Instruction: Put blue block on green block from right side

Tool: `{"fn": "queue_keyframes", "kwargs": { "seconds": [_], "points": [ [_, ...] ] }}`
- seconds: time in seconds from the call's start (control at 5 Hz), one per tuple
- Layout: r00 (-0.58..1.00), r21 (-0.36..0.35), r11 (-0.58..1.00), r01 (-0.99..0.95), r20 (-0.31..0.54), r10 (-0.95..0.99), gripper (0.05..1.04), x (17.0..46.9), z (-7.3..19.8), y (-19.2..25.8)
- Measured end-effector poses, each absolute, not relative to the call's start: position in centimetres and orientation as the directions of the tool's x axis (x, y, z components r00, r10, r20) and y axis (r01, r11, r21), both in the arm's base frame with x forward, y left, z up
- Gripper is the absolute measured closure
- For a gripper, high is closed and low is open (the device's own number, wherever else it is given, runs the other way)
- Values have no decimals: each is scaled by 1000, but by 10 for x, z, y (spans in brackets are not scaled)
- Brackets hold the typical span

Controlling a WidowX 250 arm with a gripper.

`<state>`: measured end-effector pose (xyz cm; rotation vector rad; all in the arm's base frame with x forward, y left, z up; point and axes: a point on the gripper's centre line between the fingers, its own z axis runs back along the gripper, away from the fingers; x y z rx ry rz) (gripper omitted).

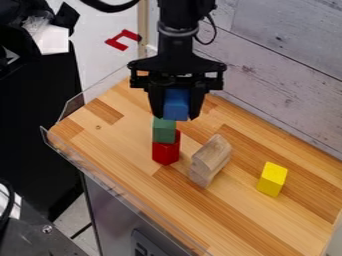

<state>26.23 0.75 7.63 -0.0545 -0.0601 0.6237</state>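
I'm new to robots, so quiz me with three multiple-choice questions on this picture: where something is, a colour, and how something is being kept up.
1. Where is the small green block?
A) Under the red block
B) On top of the red block
C) Beside the red block

2. What colour is the rightmost block on the wooden tabletop?
A) Yellow
B) Purple
C) White

3. How is the blue block kept up?
A) By a string
B) By a person's hand
C) By the black gripper

1 B: green sits above red.
2 A: its faces are yellow.
3 C: gripper fingers flank it.
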Motion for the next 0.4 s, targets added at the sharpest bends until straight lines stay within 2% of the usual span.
{"fn": "queue_keyframes", "kwargs": {
  "seconds": [0.4],
  "points": [
    [800,-87,799,-595,29,599,503,263,73,14]
  ]
}}
